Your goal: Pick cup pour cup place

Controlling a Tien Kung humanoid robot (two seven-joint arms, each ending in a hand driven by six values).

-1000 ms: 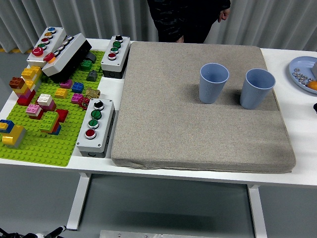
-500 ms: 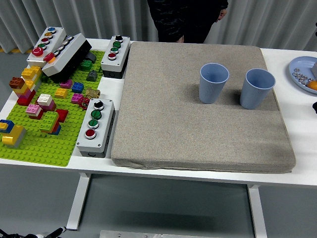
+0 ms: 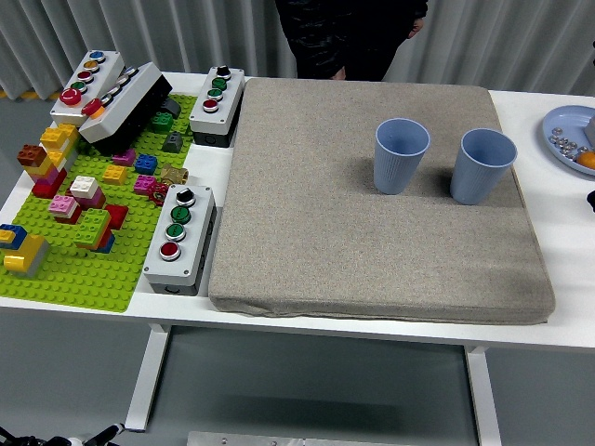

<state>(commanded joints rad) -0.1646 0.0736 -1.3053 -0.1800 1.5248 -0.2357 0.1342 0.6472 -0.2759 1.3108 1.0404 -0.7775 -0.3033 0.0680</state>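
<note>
You'll see only one body here, the person [image 3: 349, 37] standing at the far side, cropped by the top edge so that just a dark-clothed torso shows. One hand [image 3: 419, 20] hangs by that torso on the picture's right, fingers loosely curled, holding nothing and touching nothing. A small pale patch at the torso's lower edge may be the other hand; you can't tell from this view.
</note>
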